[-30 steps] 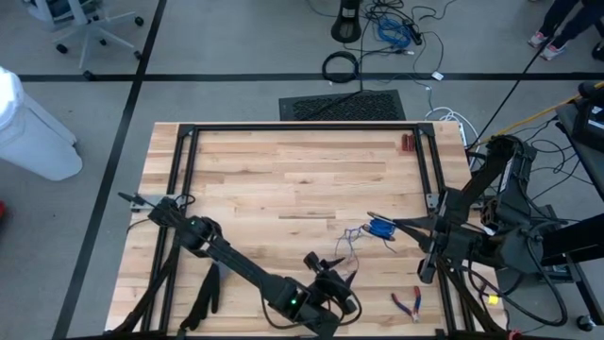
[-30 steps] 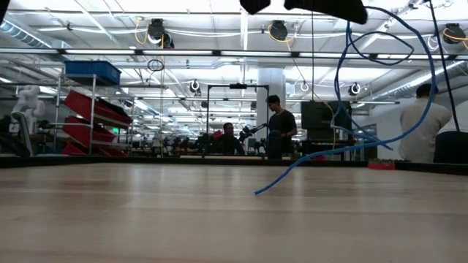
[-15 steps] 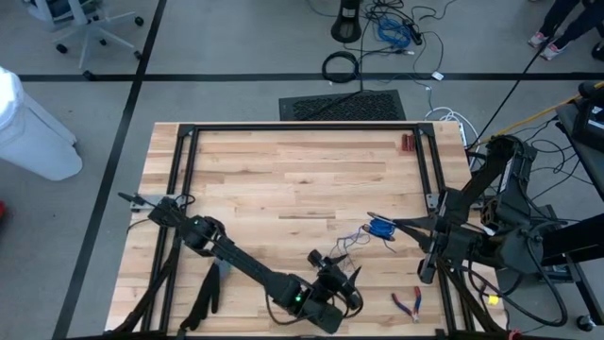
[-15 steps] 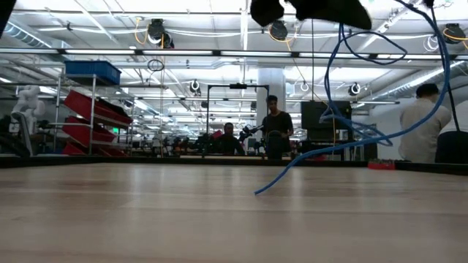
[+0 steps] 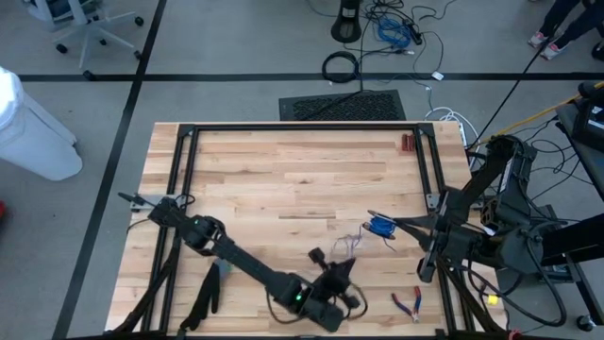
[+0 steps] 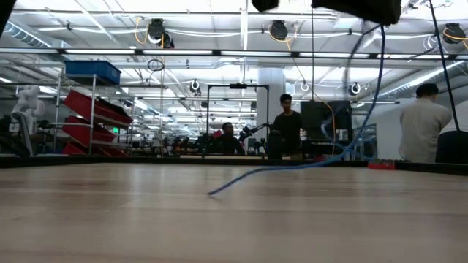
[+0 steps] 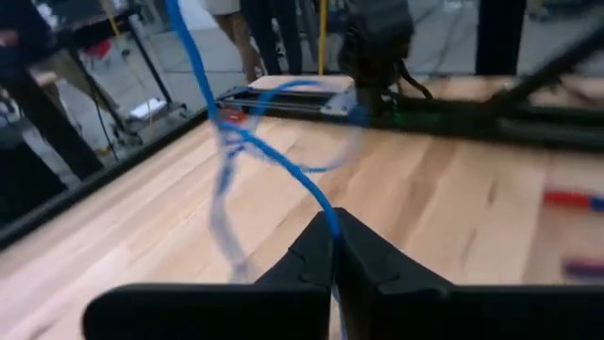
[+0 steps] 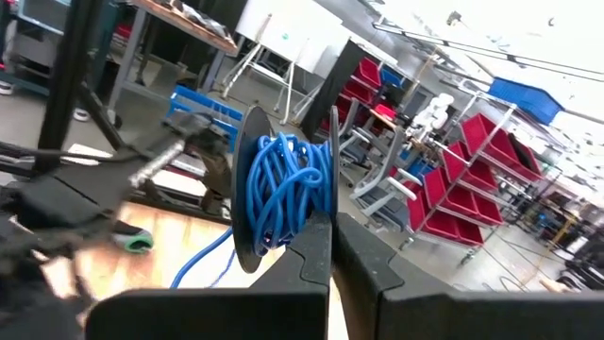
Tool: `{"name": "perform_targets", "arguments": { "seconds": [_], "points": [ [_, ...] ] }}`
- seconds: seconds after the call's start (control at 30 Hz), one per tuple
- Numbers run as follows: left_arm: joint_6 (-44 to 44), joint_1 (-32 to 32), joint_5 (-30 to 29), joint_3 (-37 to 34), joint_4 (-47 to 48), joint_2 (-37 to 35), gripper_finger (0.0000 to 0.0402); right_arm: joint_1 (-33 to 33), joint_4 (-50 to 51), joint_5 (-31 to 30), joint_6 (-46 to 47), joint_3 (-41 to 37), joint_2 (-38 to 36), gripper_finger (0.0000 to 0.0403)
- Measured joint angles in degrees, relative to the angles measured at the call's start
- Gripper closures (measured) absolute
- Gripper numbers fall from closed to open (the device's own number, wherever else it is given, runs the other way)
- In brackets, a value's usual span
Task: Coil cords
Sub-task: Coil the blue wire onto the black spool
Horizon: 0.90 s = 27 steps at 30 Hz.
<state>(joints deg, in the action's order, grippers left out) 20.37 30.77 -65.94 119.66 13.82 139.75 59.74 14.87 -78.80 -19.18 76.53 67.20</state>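
The cord [image 5: 351,242] is thin and blue. Most of it is wound on a small black reel [image 8: 283,184], which shows blue in the high view [image 5: 380,227]. My right gripper [image 5: 396,225] is shut on that reel above the table's right side. A loose length runs from the reel to my left gripper [image 5: 343,270], which is shut on it near the table's front edge. In the low view the cord [image 6: 344,150] hangs down, and its free end [image 6: 212,192] rests on the wood. My left gripper pinches a single strand of the cord [image 7: 327,213] between its two fingers. The fingers lie nearly level and cross the strand. From the fingers the cord rises in a slack curve toward the reel, clear of the table. My right gripper holds the reel by its edge [image 8: 324,210] between its two shut fingers, which come at it about level. The fingertips cover the exact spot. The reel stands on edge with its flat faces sideways, lifted clear of the table.
Red-handled pliers [image 5: 408,304] lie near the front right corner. A small red thing [image 5: 406,143] sits at the far right. Black frame rails [image 5: 302,126] border the table. A thick black cable ring [image 5: 342,66] lies on the floor beyond. People stand in the room behind.
My left gripper has rolled a little and shut on the cord. The cord between the reel and my left gripper still hangs in loose loops. The cord's free end has slid along the table.
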Motion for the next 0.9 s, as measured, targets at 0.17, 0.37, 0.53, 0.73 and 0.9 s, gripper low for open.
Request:
{"name": "perform_targets", "arguments": {
  "seconds": [0.17,0.37,0.53,0.73,0.9],
  "points": [
    [0.2,2.5,-0.2,0.0,12.4,0.0,0.0397,2.0,-0.1,-4.7,-0.5,0.0,0.0,0.0403],
    [15.6,4.3,-2.6,0.0,36.8,-1.2,0.0398,5.7,-2.4,-8.5,-2.1,0.0,0.0,0.0403],
    [36.8,6.6,0.3,0.0,56.6,-5.2,0.0399,8.6,-3.6,-10.2,-3.0,0.0,0.0,0.0403],
    [38.7,13.2,1.8,1.7,55.9,-12.1,0.0399,9.4,-3.3,-11.3,-2.9,0.0,0.0,0.0403],
    [33.8,18.2,0.1,4.7,51.6,-16.0,0.04,8.8,-2.8,-11.3,-2.4,0.0,-0.1,0.0403]
  ]
}}
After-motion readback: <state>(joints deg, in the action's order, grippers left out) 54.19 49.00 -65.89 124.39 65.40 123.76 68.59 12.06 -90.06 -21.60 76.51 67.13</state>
